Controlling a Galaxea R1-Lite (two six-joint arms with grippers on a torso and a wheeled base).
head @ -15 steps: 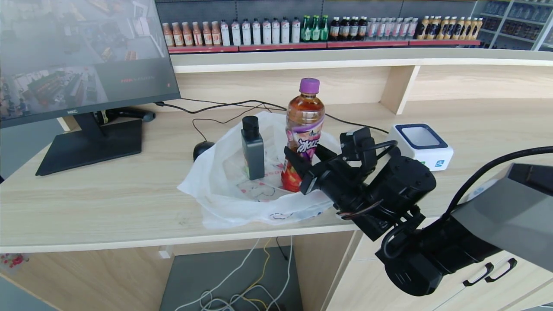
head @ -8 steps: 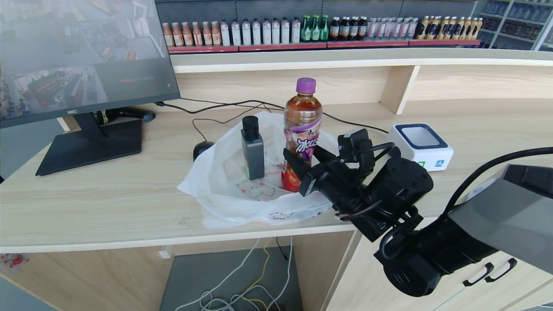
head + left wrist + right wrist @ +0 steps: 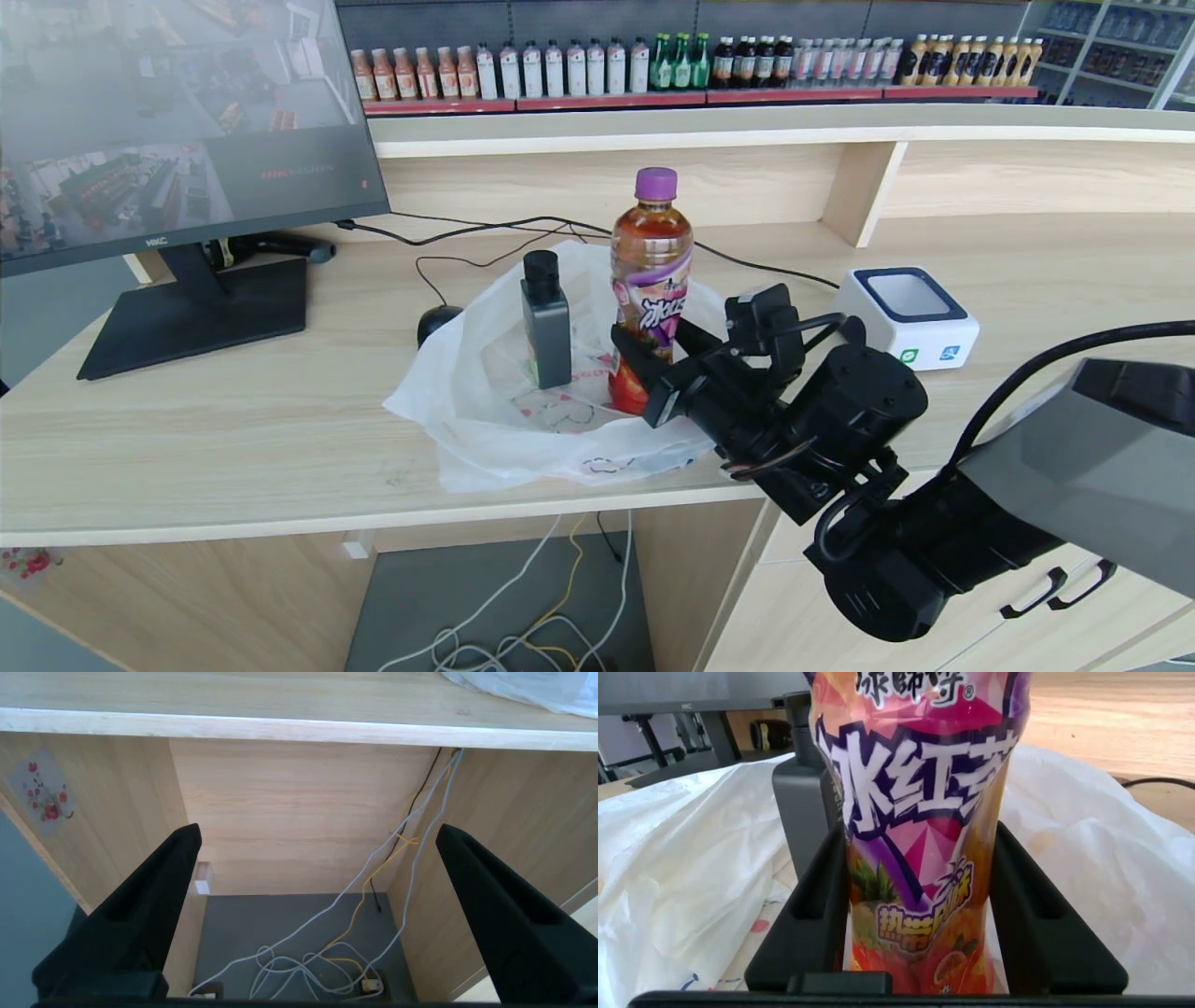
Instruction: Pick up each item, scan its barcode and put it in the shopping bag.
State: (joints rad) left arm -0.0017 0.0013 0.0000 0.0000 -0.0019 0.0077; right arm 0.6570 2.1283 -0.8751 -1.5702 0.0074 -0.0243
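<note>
An orange tea bottle (image 3: 652, 271) with a purple cap stands upright on the white shopping bag (image 3: 485, 411) in the middle of the counter. My right gripper (image 3: 658, 343) is shut on its lower half, one finger on each side of the label. In the right wrist view the tea bottle (image 3: 924, 859) sits between the two black fingers (image 3: 817, 905), with the shopping bag (image 3: 682, 877) spread below. A dark grey bottle (image 3: 547, 322) stands on the bag just left of it. My left gripper (image 3: 318, 905) is held open in front of the counter edge.
A white barcode scanner (image 3: 907, 315) sits on the counter right of the bag. A monitor (image 3: 177, 121) on a black stand fills the far left, with a black mouse (image 3: 437, 322) and cables behind the bag. Loose cables (image 3: 374, 915) hang under the counter.
My right gripper has shifted slightly to the left with the tea bottle in it. The grey bottle and the bag have stayed put.
</note>
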